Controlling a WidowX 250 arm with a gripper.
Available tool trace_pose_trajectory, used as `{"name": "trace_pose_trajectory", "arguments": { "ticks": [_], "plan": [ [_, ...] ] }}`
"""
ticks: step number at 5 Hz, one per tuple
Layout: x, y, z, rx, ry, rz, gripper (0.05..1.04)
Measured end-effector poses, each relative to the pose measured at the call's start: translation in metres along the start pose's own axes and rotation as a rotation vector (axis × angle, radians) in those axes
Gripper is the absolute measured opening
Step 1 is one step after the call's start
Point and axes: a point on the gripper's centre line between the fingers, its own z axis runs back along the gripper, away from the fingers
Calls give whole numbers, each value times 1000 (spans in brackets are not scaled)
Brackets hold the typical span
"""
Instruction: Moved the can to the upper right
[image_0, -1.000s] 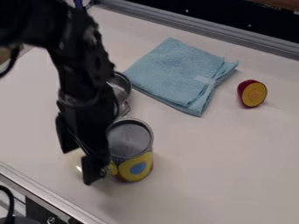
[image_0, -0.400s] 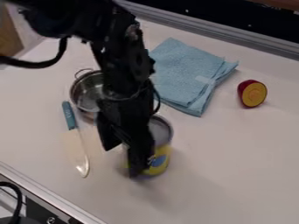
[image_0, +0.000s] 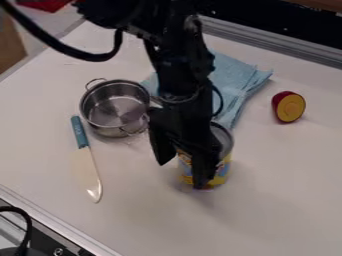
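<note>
My gripper (image_0: 182, 174) hangs low over the middle of the work surface, its fingers apart. Directly behind its right finger stands the can (image_0: 224, 169), upright, with a grey metal top and a yellow and blue label. That finger covers much of the can's front, and a strip of label shows in the gap between the two fingers. The left finger is to the left of the can. Whether either finger touches the can cannot be made out.
A metal pot (image_0: 115, 111) and a knife with a teal handle (image_0: 79, 132) lie left of the gripper. Behind it is a folded blue cloth (image_0: 238, 80), partly covered by the arm. A cut red and yellow toy food piece (image_0: 288, 107) sits at the right.
The gripper has moved right and slightly up in the view, and the can has shifted the same way, staying upright. The pot and the knife have come out from behind the arm.
</note>
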Motion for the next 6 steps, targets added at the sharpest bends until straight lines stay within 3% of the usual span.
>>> {"name": "trace_pose_trajectory", "arguments": {
  "ticks": [1,2,6],
  "plan": [
    [7,-11,-9,-11,10,7,997],
    [16,-23,-14,-7,-13,25,997],
    [77,-60,-17,-29,-50,141,997]
  ]
}}
